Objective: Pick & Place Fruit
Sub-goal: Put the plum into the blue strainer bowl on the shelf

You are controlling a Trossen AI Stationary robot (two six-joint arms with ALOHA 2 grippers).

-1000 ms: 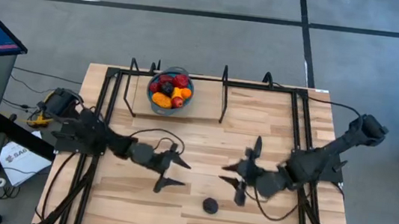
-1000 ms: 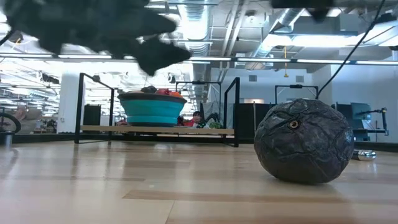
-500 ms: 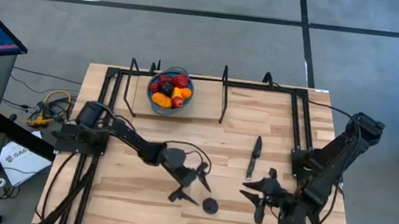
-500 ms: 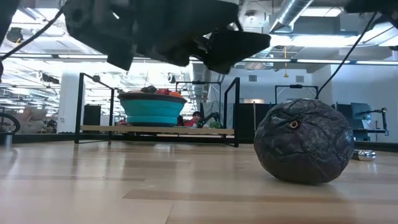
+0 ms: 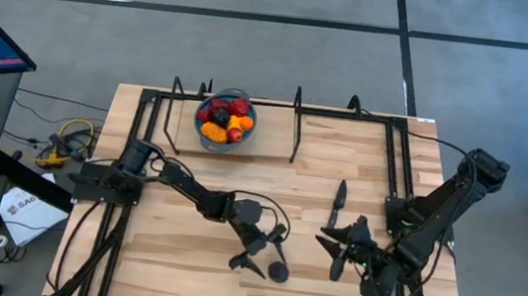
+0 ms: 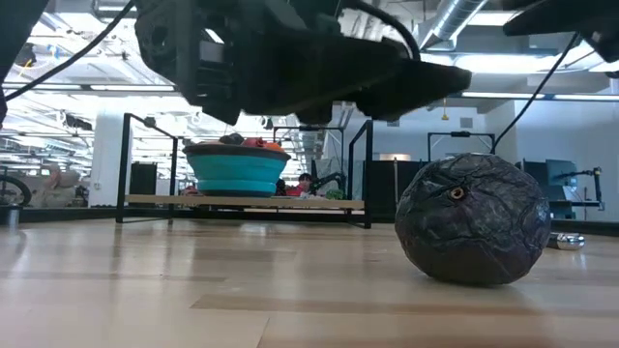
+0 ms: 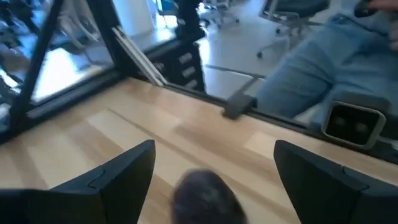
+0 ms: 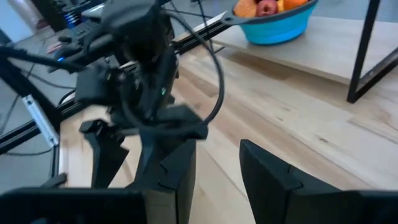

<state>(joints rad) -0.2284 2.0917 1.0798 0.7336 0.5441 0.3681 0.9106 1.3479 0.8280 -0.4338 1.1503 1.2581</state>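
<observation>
A dark purple fruit (image 5: 278,271) (image 6: 474,220) rests alone on the wooden table near its near edge. My left gripper (image 5: 262,249) (image 7: 214,149) is open and hovers just above and left of it, touching nothing. In the left wrist view the fruit (image 7: 205,196) lies between the spread fingers. Several orange, red and yellow fruit (image 5: 227,121) fill the blue bowl (image 5: 211,105) (image 6: 237,169) on a raised board at the far edge. My right gripper (image 5: 336,254) (image 8: 216,149) is mostly closed and waits to the right of the dark fruit.
A slim black knife (image 5: 338,199) lies on the table between the bowl and my right gripper. Black frame rails (image 5: 296,122) stand around the bowl's board and along both table sides. Bare wood (image 5: 173,247) lies near the left arm. A person in jeans (image 7: 323,68) sits beyond the near edge.
My left gripper has travelled right and toward the near edge, coming in over the dark purple fruit. My right gripper has drawn back toward the table's right and near edge, away from the knife. The fruit and the knife have stayed in place.
</observation>
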